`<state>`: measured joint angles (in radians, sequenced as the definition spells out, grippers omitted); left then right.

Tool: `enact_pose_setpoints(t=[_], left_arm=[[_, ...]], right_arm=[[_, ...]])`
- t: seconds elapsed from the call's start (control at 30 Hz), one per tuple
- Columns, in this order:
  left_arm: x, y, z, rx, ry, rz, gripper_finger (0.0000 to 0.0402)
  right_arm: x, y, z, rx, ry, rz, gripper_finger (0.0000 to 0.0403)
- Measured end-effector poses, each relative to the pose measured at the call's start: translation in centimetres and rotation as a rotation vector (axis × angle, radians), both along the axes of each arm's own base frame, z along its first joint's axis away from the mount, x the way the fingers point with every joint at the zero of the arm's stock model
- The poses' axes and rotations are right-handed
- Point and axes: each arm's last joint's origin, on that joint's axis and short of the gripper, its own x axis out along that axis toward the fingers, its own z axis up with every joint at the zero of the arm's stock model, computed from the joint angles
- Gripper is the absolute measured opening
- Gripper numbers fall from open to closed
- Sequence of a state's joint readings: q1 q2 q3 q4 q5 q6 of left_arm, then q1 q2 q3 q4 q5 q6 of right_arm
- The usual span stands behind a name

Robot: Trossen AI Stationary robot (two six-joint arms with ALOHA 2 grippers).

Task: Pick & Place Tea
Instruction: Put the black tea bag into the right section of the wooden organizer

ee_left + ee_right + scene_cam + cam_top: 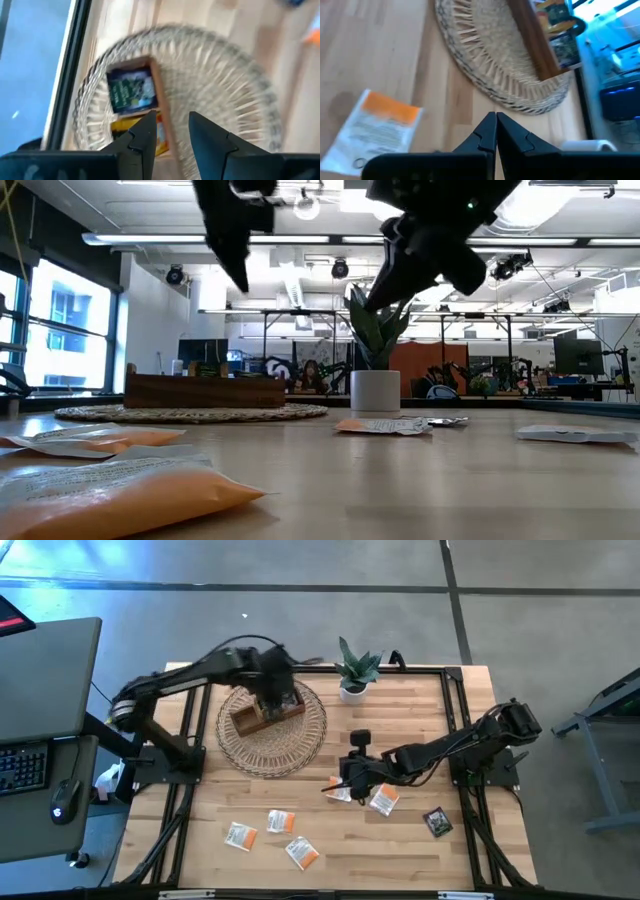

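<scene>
Landmark: round woven straw mat with the brown wooden divided tray sitting on it.
Left gripper: right over the tray – fingers parted, nothing between them.
Right gripper: just off the mat's edge, well above the table – pinched fully closed, grasping nothing.
Tea: orange-and-white sachets loose on the table, well off the mat; one dark sachet already in the tray.
Dark sachet on table: farthest from the mat.
</scene>
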<state>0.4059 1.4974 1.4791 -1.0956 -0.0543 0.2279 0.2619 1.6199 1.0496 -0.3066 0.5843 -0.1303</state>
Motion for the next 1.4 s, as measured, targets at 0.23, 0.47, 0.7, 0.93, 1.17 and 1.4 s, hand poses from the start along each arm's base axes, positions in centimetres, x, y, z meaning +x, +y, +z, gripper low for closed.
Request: enact_pose_setpoints(t=[0.23,0.47,0.7,0.93,1.17,1.4], left_arm=[[-5.1,-2.5,-1.0,0.013,-0.278,0.03,0.0111],[-6.8,-3.5,-5.9,-0.052,-0.399,0.01,0.0111],[-6.7,-3.3,-6.9,-0.032,-0.403,0.019,0.0111],[-6.5,-3.2,-6.8,-0.017,-0.429,0.02,0.0111],[-6.5,-3.2,-6.8,-0.009,-0.424,0.017,0.0111],[-6.5,-3.2,-6.8,-0.009,-0.423,0.016,0.0111]], right_arm=[[0.9,-0.1,0.8,0.077,-0.151,-0.043,0.0004],[1.7,-1.4,1.1,0.369,-0.255,-0.135,0.0026],[1.8,-2.0,0.6,0.521,-0.265,-0.229,0.0085],[0.2,-2.4,-1.2,0.674,-0.116,-0.502,0.0114],[-2.1,-2.9,-2.7,0.823,-0.01,-0.929,0.0114],[-3.7,-3.1,-6.1,0.963,-0.056,-1.119,0.0114]])
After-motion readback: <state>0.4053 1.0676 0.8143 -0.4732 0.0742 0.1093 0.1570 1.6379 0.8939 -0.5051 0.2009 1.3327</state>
